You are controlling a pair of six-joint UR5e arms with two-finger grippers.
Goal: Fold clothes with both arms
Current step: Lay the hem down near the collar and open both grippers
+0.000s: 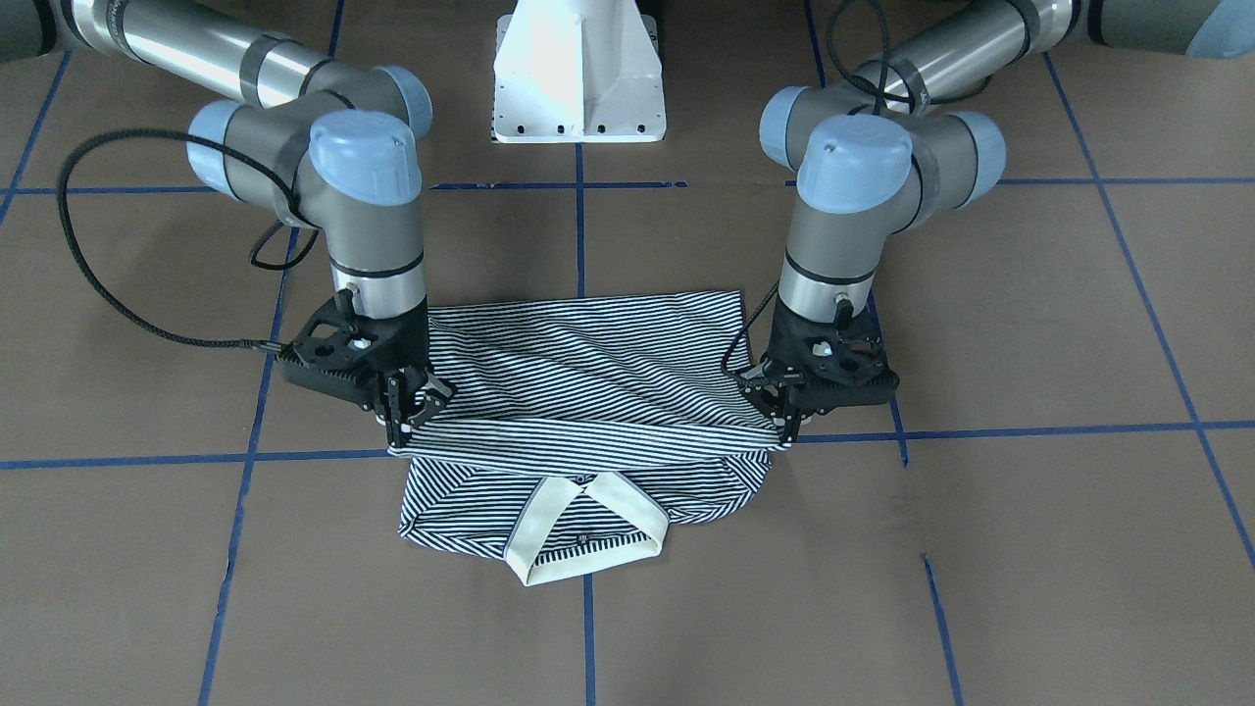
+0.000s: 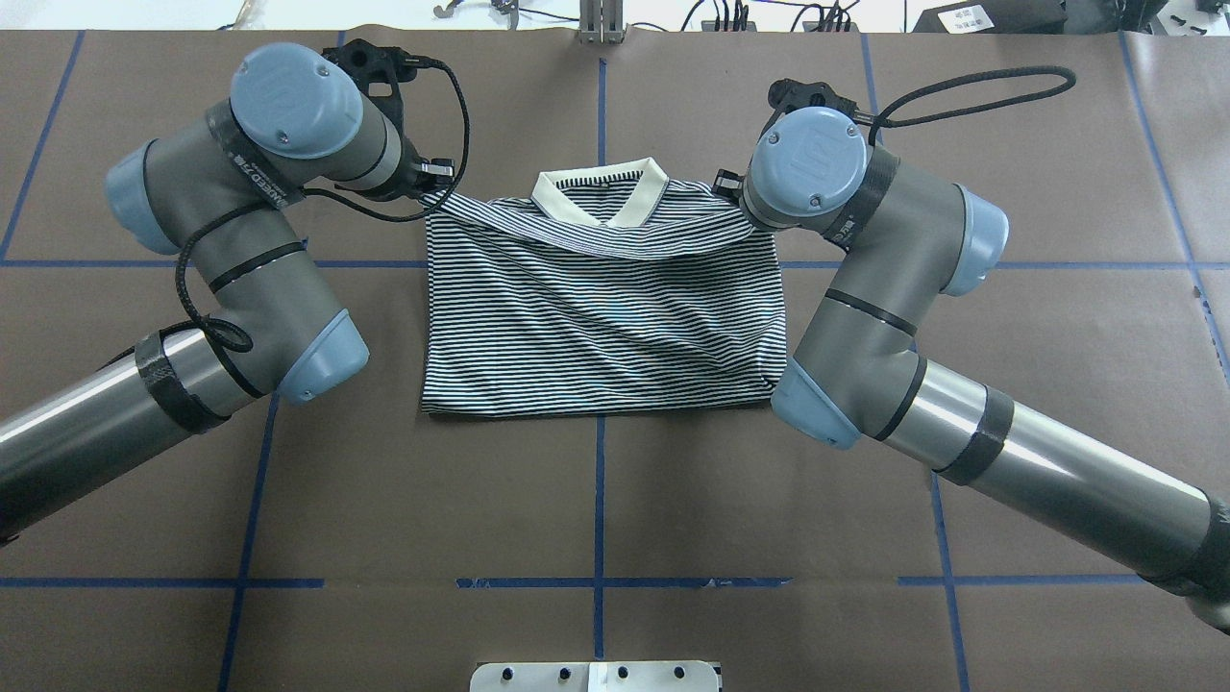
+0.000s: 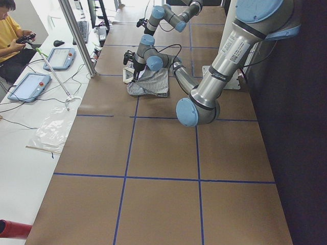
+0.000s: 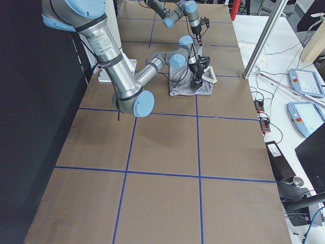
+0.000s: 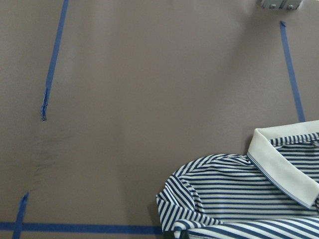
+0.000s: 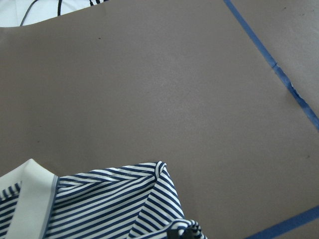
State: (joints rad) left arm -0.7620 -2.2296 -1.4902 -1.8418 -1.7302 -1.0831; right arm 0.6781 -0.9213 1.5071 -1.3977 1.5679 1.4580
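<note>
The polo shirt (image 1: pixel 588 373) is lying on the brown table (image 1: pixel 980 588) directly in front of the white pedestal base (image 1: pixel 578 78), with its cream collar (image 1: pixel 534 525) at the end farthest from the pedestal. You are looking at a fold that is well along. The half of the shirt nearer the pedestal is lying doubled over the body, and its free edge is running across the chest, stopping just short of the collar on the pedestal side. No sleeves are sticking out at the sides, so they are probably tucked in already. The left gripper (image 1: pixel 784 420) is pinching one corner of that doubled edge and the right gripper (image 1: pixel 404 417) is pinching the other. Both are narrow and closed on the striped cloth, low over the table, one on each side of the pedestal's centre line. The edge between them is sagging in the middle. What you are facing next, as far as this shows, is letting the corners go so the layer settles, then deciding whether the bundle is needing another fold or some smoothing, since shallow wrinkles are showing across the top layer.
</note>
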